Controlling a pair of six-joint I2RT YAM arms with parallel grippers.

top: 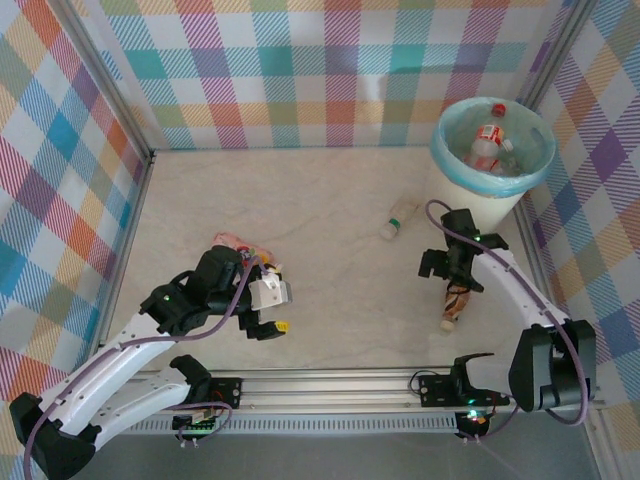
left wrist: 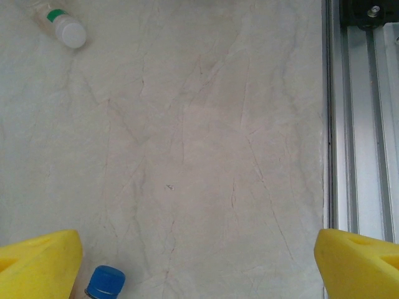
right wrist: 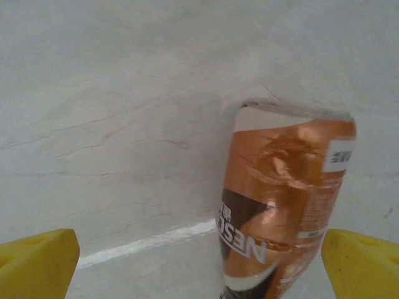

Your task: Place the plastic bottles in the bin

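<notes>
**Over the table, both pairs of jaws spread wide and empty**

At the far right corner: the bin point(top: 470, 208), blue-green liner point(top: 440, 158) folded over its rim, with a red-labelled bottle point(top: 487, 140) inside. Just in front of it, on the pale table point(top: 320, 200): a clear bottle point(top: 400, 218) with white cap and green band. Lies on its side.

Nearer the rail point(top: 330, 385), on the right: a brown-labelled bottle point(top: 455, 303), also lying down, directly below the right gripper point(top: 452, 272). From the right wrist, sits between the yellow fingertips point(right wrist: 37, 261), closer to one of them. Jaws released, gripping nothing.

On the left: the left gripper point(top: 276, 296), well above bare table. Jaws likewise wide apart, holding nothing. Just beside one fingertip, a blue cap point(left wrist: 105, 281). Behind that arm, partly hidden: something pink and red.
</notes>
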